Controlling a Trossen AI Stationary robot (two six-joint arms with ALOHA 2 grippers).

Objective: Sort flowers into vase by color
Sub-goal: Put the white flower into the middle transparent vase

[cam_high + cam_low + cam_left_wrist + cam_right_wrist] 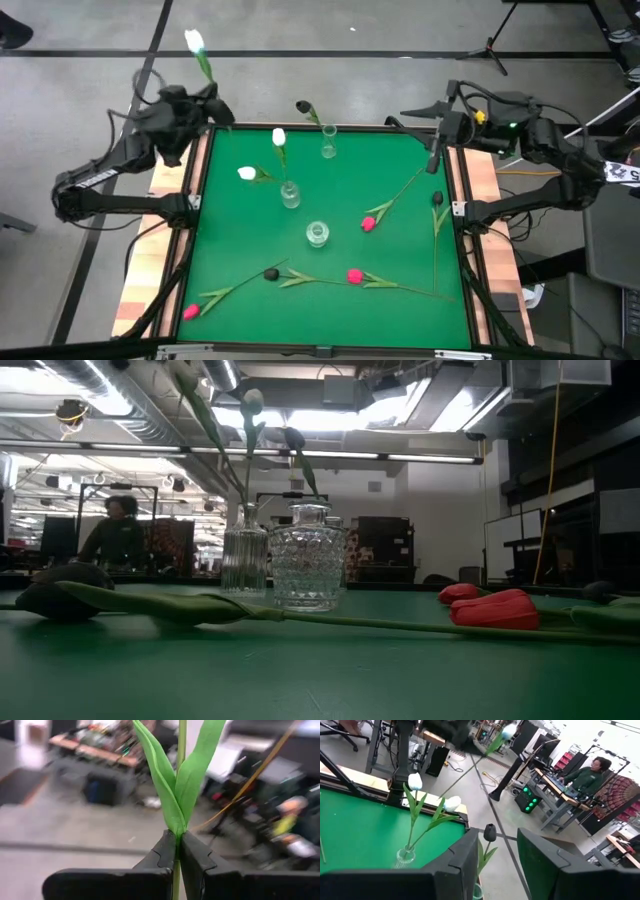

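Note:
My left gripper is over the table's far left corner, shut on a white tulip. My right gripper is open and empty at the far right edge; its fingers stand partly apart. A glass vase holds two white tulips. A second vase holds a black tulip. A squat glass jar has no flower in it. Pink tulips and black tulips lie flat on the green mat. My left gripper pinches the white tulip's stem between its two fingers, just below the base of the leaves. The fingers lie across the stem. The flower is lifted clear of the table, and its head stands out beyond the fingers, past the table's far edge.
More tulips lie near the front: a pink one, a pink one at the near left corner, and a black one by the right edge. A wooden frame borders the mat. A person sits beyond the table.

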